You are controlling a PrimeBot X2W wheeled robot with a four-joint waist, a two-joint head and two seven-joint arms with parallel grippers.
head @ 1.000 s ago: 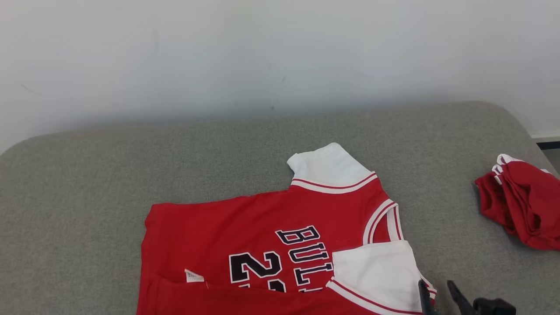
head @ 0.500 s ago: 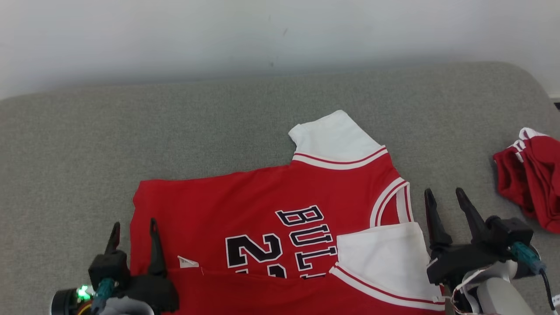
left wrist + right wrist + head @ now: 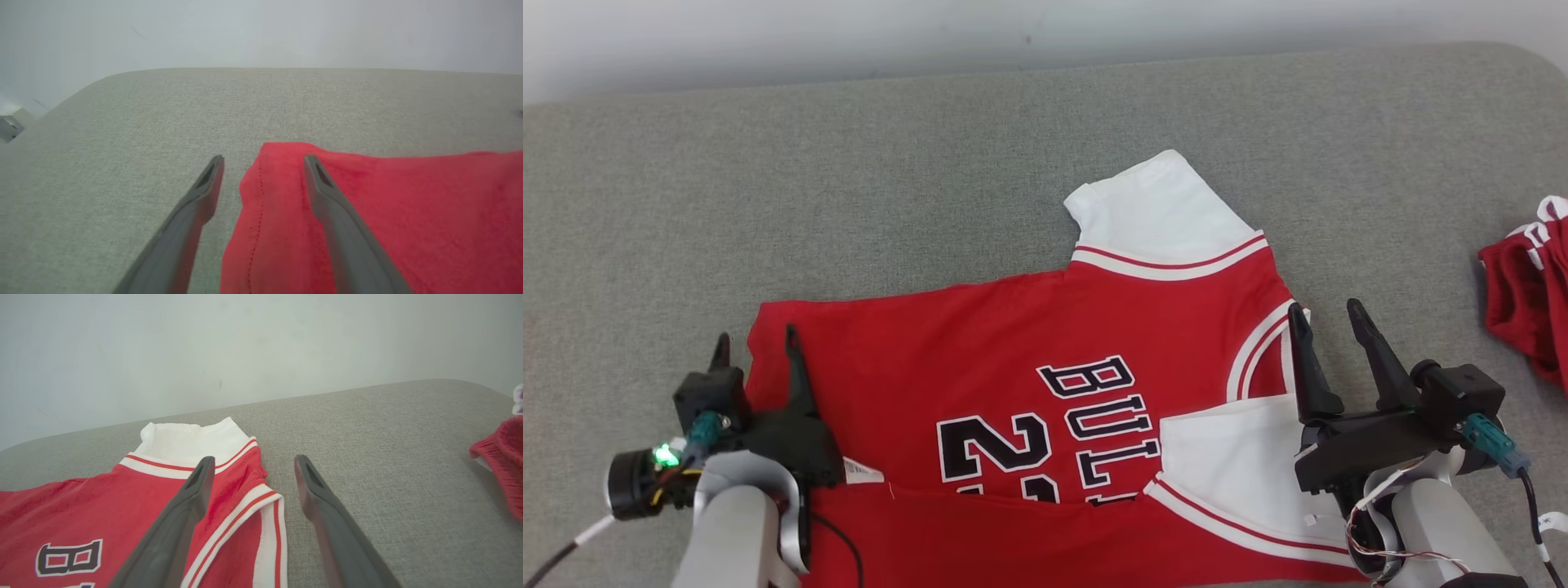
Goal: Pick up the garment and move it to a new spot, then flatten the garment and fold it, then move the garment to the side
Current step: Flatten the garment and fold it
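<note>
Straddling opposite edges of one red jersey (image 3: 1013,343), left pincer (image 3: 756,336) and right pincer (image 3: 1322,307) gape empty.

Support: grey padded surface (image 3: 931,163), woven fabric cover, rounded far corners.

Item 1: red jersey (image 3: 1013,327), flat, front up, at the near edge, left of centre to right of centre. Hem end towards the left edge, neck end towards the right. One white sleeve (image 3: 1160,204) points at the far edge. The near strip is folded over the lower lettering.

Item 2: second red garment (image 3: 1523,286), bunched, at the right edge, well apart from item 1.
</note>
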